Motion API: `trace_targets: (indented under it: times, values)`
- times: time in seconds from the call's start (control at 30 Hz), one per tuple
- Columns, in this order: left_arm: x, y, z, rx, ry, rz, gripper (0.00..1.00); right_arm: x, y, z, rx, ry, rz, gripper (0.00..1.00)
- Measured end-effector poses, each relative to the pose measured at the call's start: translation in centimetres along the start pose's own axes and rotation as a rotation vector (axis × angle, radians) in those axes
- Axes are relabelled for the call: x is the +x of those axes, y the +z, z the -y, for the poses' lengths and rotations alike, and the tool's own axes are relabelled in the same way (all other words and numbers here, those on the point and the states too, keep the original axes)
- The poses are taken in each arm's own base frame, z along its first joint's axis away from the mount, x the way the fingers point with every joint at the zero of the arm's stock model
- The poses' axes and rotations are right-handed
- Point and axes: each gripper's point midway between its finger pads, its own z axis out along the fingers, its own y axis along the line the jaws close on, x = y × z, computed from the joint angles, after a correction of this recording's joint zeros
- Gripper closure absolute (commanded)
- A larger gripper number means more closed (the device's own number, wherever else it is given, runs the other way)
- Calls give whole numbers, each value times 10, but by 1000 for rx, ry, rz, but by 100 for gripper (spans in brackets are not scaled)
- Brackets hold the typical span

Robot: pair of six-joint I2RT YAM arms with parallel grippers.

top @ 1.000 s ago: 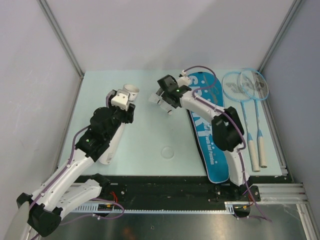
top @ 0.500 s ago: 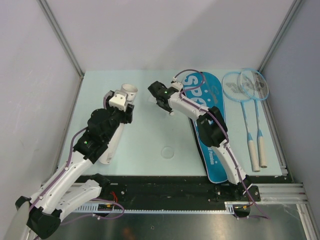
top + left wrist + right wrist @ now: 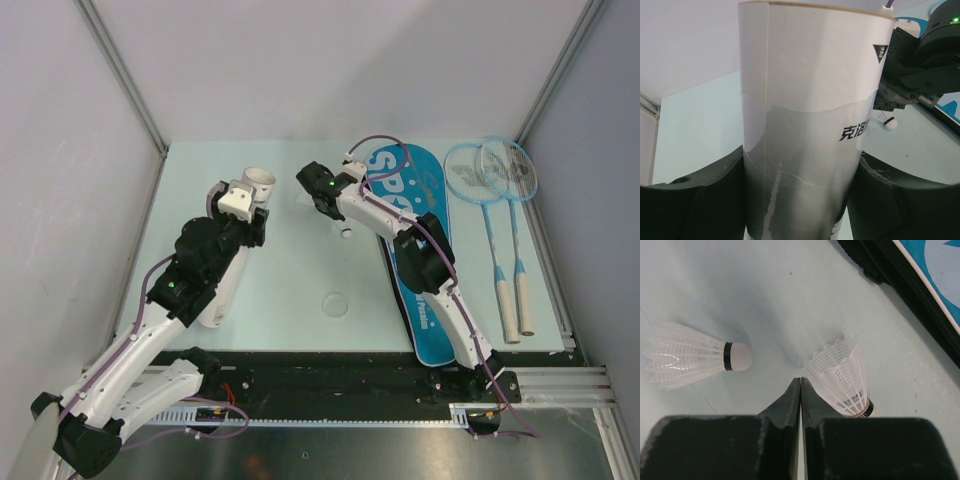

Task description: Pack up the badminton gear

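While left jaws clasp the tube [image 3: 805,125], right jaws have closed on nothing.

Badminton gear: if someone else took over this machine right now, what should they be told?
Left gripper: closed around the white tube, open end up.
Right gripper: shut, looks empty; one shuttlecock is right beside it, another lies nearby on the table.
Bag lies flat, both rackets beside it.
Done: nothing visibly packed.
Left: shuttlecocks into tube, everything into bag.

Tube [image 3: 262,180] left of bag [image 3: 436,322], shuttlecock [image 3: 346,233] between them — rackets [image 3: 507,308] right of bag
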Motion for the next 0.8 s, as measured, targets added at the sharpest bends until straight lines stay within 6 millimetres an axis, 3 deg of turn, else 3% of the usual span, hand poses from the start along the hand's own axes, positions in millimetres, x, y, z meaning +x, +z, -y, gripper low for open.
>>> trace_targets:
  times: [0.2,0.4,0.47,0.5,0.6,0.67,0.8]
  values:
    - [2,0,0,2,0,-1,77,-1,-1,0,-8,-28,2,100]
    - [4,1,1,6,0,-4,77,1,-16,9,-112,-110,-51,99]
    - [4,1,1,8,0,-5,77,2,-25,12,-199,-137,-101,87]
    - [4,1,2,12,0,-4,76,-1,-28,13,-257,-146,-126,68]
    - [4,1,3,22,0,-3,76,-9,-39,13,-432,-197,-199,38]
    - [4,1,4,27,0,-2,77,-31,-35,13,-549,-242,-215,30]
    - [4,1,6,39,-4,-1,76,-56,-29,15,-709,-434,-208,26]
